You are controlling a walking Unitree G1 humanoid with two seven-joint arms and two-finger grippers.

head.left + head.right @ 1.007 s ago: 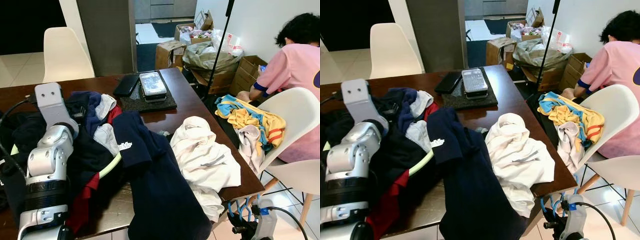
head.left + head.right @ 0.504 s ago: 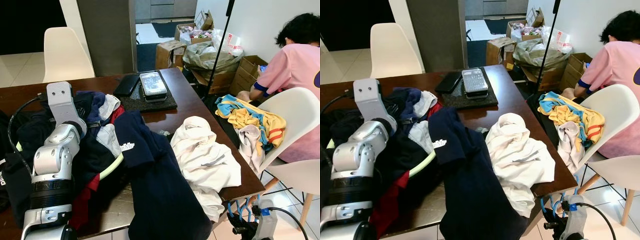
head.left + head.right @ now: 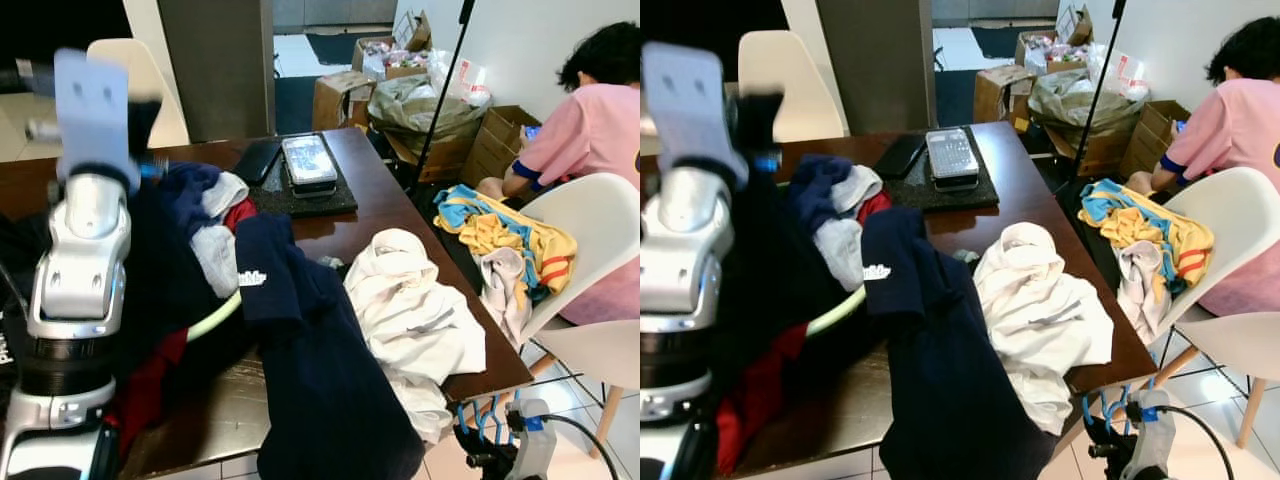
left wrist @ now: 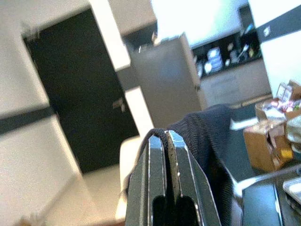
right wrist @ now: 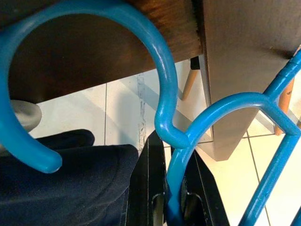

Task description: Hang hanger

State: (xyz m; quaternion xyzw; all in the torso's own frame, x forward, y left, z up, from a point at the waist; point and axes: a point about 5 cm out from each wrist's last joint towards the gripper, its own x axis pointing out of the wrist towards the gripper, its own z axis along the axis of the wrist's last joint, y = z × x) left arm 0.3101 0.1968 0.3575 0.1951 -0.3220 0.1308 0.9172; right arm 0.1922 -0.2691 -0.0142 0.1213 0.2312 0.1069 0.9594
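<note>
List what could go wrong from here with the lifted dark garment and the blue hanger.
1. The left tool pinches only a fold of the dark garment; it may slip out.
2. That garment is tangled in the clothes pile and could drag it off the table.
3. The right tool holds the blue hanger below the table edge, where its hook might snag.
</note>
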